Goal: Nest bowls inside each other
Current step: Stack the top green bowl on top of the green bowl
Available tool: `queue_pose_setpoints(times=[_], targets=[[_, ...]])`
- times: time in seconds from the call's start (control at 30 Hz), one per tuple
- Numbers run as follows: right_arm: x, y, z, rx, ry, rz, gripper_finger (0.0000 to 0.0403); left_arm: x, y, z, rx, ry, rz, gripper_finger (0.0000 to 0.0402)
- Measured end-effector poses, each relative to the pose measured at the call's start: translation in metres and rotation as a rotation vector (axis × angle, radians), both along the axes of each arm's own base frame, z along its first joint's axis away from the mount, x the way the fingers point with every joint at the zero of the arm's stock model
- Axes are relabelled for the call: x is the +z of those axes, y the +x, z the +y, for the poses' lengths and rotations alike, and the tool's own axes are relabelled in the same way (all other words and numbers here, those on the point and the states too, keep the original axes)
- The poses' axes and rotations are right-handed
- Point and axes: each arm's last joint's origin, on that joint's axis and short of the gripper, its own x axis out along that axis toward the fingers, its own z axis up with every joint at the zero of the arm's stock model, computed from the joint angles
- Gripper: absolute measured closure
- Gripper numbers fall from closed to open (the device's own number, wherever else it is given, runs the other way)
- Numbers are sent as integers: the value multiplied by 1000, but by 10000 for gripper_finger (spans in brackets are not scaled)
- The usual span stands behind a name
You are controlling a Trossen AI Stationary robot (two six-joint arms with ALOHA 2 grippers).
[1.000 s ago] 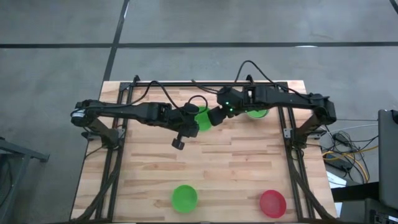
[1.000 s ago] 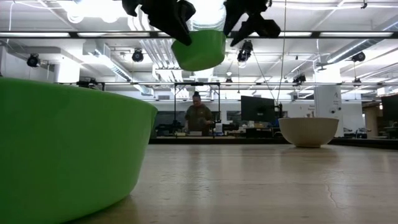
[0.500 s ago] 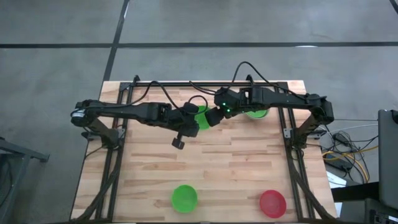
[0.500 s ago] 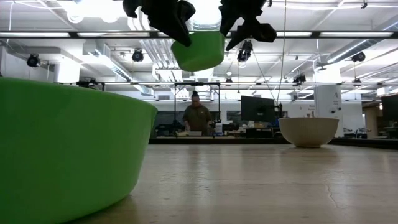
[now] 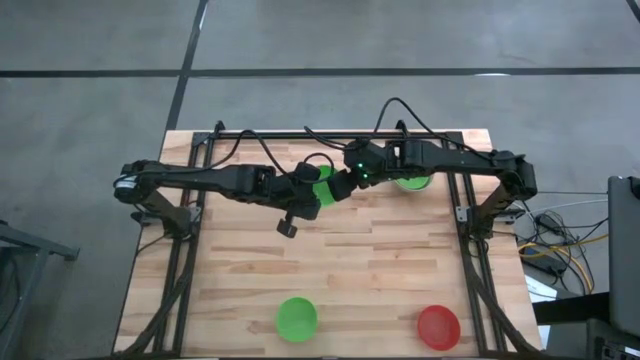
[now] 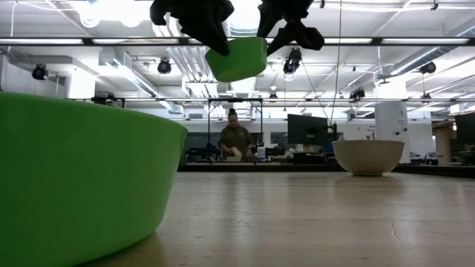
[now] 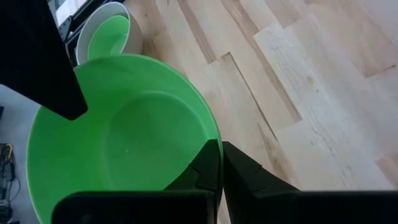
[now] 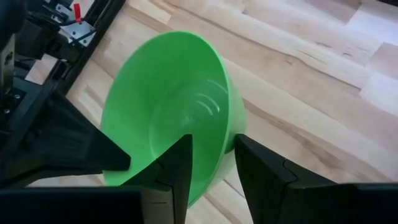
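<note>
A bright green bowl (image 5: 325, 191) hangs high over the table's far middle, with my left gripper (image 5: 311, 192) shut on its rim. My right gripper (image 8: 213, 168) is open at the opposite side of the same bowl (image 8: 168, 106), one finger inside the rim and one outside. Another green bowl sits inside a pale bowl (image 5: 412, 181) at the far right. A third green bowl (image 5: 296, 317) and a red bowl (image 5: 439, 327) rest on their bases near the front edge. My left gripper pinches the bowl's rim (image 7: 210, 138) on the side toward the table's left, one finger inside the bowl and one outside. The fingers slant down from the left. The bowl (image 6: 237, 59) hangs clear of the table, slightly tilted, mouth up. Whether my right gripper touches the wall, I cannot tell.
The near green bowl (image 6: 74, 185) fills the low view's left; the pale bowl (image 6: 369, 157) stands far right. Bare wood lies across the table's middle (image 5: 330, 265). Black frame rails (image 5: 180, 270) run along both sides. A person stands in the room beyond.
My right gripper has moved a little toward the table's left, onto the held bowl's rim. The bowl has tipped slightly in my left gripper's hold, the side toward my right gripper now higher.
</note>
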Motion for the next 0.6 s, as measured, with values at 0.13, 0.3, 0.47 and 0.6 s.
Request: queue_pose_setpoints(times=[0.13,0.3,0.47,0.6], targets=[[-3,0,0,0,0,8,286,0,0,0,1,2,0,390],[-5,0,0,1,-2,14,280,0,0,0,6,8,-6,390],[-7,0,0,-13,-19,19,274,1,1,1,-1,28,-6,390],[-8,0,0,-12,-21,21,273,1,0,1,16,61,-4,390]])
